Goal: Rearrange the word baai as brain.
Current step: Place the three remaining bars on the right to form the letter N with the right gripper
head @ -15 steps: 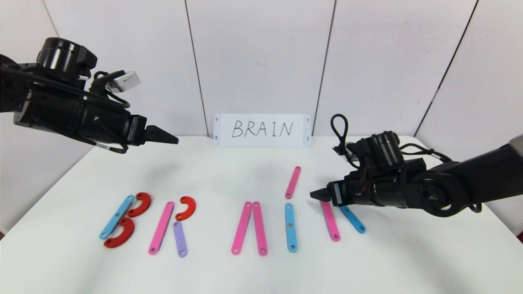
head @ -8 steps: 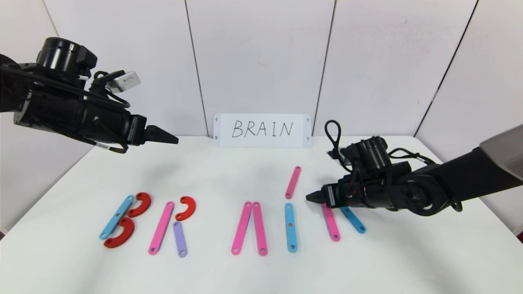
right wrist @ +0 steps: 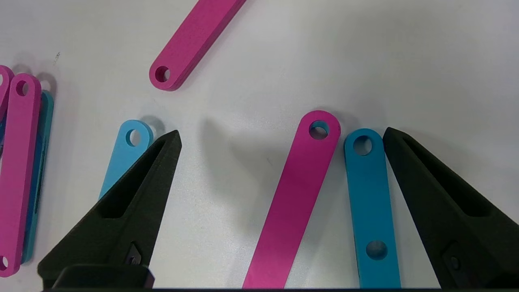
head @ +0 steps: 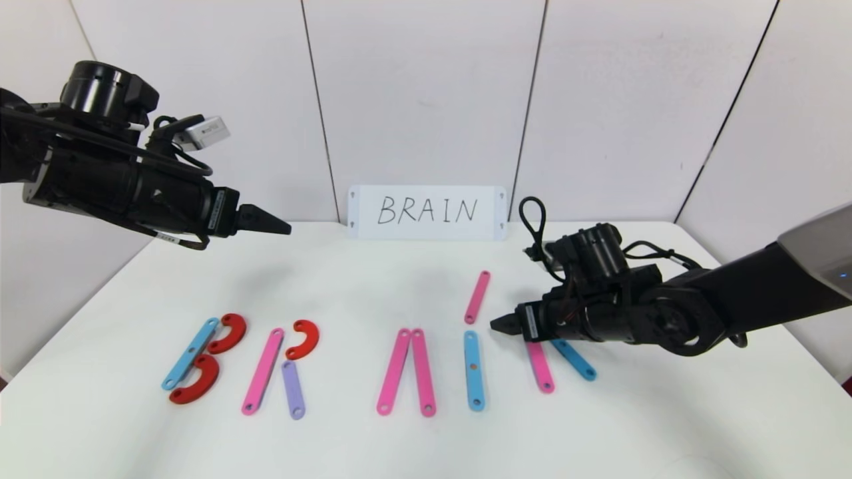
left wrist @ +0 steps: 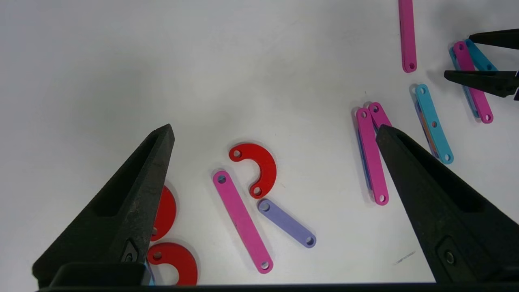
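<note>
Nearest row on the white tabletop point(head: 426, 446) holds the strip letters, read from the robot's left: B, a light-blue strip point(head: 190, 353) with two red curves point(head: 227, 332) stacked just beside it; R, a pink strip point(head: 263, 370) with one red curve point(head: 303, 338) and a purple strip point(head: 293, 389) as the leg; then two pink strips point(head: 407, 371) meeting at their far ends, no crossbar; then a single upright light-blue strip point(head: 473, 370). Farthest right in the row, a pink strip point(head: 539, 366) and a blue strip point(head: 574, 359) lie side by side, far ends close, spreading toward the near edge. The right tool point(head: 498, 324) hovers low over their far ends, jaws spread wide and empty; in the right wrist view its tips straddle both strips. Just beyond, a loose pink strip point(head: 477, 297) lies apart. The left tool point(head: 283, 228) hangs high over the tabletop's far left, jaws wide, holding nothing. At the back wall stands the white card point(head: 427, 212) handwritten BRAIN.
</note>
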Controlling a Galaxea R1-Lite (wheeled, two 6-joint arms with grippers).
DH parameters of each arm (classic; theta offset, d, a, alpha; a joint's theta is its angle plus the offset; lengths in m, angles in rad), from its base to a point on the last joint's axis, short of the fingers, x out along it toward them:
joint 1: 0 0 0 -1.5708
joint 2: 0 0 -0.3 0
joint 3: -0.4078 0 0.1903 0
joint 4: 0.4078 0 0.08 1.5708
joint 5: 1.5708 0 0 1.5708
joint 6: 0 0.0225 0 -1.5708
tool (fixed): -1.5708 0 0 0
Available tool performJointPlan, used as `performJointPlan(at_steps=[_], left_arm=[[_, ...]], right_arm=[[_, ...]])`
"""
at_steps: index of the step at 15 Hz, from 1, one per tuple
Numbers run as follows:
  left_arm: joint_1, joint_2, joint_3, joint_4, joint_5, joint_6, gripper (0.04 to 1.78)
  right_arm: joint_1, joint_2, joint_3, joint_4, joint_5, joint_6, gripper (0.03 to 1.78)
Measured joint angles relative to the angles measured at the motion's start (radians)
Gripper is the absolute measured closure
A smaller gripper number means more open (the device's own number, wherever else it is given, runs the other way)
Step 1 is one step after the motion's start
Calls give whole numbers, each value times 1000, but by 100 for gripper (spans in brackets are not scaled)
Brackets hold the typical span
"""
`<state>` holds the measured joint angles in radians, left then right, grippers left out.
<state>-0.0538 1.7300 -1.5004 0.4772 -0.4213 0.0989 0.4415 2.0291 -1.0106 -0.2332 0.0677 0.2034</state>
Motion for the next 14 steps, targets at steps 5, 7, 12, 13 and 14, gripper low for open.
performJointPlan(at_steps=[5,7,12,13,14], left_arm=[[0,0,0,0,0,0,8],[0,0,0,0,0,0,8],[0,7,-1,-1,0,0,8],[0,8,-2,-1,0,0,8],[0,9,-2,-1,0,0,8]], right_arm=[[9,27,-84,-1,-112,-4,8],[24,69,-152,0,-201,-6,8],[69,165,-288,7,-249,-2,8],[73,182,-314,17,-250,3,8],[77,197,-338,28,-250,16,8]])
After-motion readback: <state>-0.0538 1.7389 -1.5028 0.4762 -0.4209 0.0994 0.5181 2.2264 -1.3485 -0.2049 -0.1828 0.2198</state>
